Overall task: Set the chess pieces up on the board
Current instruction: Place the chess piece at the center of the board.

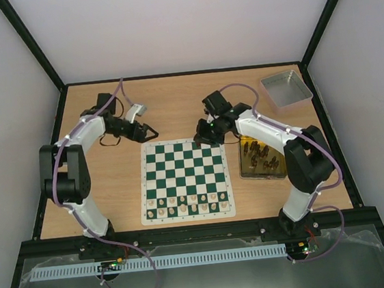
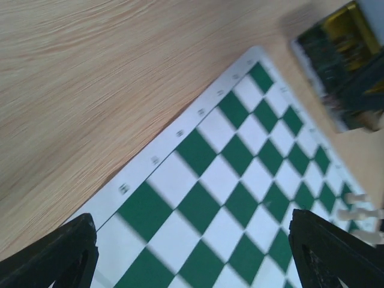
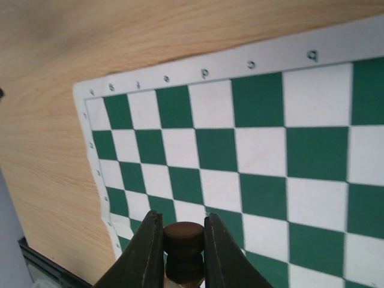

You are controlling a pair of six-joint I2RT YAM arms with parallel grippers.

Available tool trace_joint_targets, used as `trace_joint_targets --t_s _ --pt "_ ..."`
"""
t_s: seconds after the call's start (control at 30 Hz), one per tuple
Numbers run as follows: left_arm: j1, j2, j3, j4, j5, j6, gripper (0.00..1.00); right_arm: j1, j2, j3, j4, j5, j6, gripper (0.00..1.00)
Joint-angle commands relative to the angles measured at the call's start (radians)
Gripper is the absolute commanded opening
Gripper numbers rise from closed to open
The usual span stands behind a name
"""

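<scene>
Top external view, from the left: the left end effector (image 1: 148,132) is low over the light wooden bench (image 1: 121,186), just beside the far-left corner of the flat chessboard mat of dark green and white squares (image 1: 185,175). Its fingers (image 2: 57,261) are spread wide apart with nothing between them. It is in motion beside the mat. Small cream-coloured chess pieces (image 1: 188,203) are lined along the near rows, which leaves the far rows as the likely home of the dark set.

Over the far edge of the mat the right end effector (image 1: 204,137) is clamped on a small dark brown chess piece (image 3: 183,239), gripped across its sides just under the round top. The piece is held upright, with its long axis roughly vertical and its top up. The base is hidden. Held this way, it can be set down standing. Further right, more dark chess pieces (image 1: 260,152) are stored in a gold rectangular tin (image 1: 242,159) just beside the mat's right edge. A grey tray (image 1: 286,87) is seen at the far-right corner.
</scene>
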Motion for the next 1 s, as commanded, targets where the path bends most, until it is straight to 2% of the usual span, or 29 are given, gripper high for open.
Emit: trace_joint_targets --t_s 0.0,0.13,0.23,0.3,0.6,0.83,0.97 --pt "-0.023 0.132 0.143 -0.244 0.278 0.053 0.86 0.027 0.052 0.047 0.115 0.013 0.113 0.08" --pt "-0.032 0.254 0.258 -0.457 0.437 0.198 0.83 0.047 0.113 0.113 0.155 0.031 0.16 0.08" --pt "-0.032 0.357 0.345 -0.729 0.544 0.462 0.79 0.05 0.143 0.126 0.218 0.046 0.214 0.08" --pt "-0.032 0.384 0.343 -0.743 0.572 0.469 0.72 0.051 0.156 0.13 0.261 0.064 0.252 0.08" --pt "-0.032 0.394 0.321 -0.743 0.64 0.478 0.67 0.068 0.22 0.183 0.303 0.199 0.35 0.07" --pt "-0.032 0.453 0.342 -0.741 0.676 0.444 0.53 0.109 0.249 0.183 0.362 0.298 0.448 0.07" --pt "-0.031 0.478 0.346 -0.742 0.68 0.45 0.52 0.134 0.269 0.205 0.388 0.319 0.496 0.07"
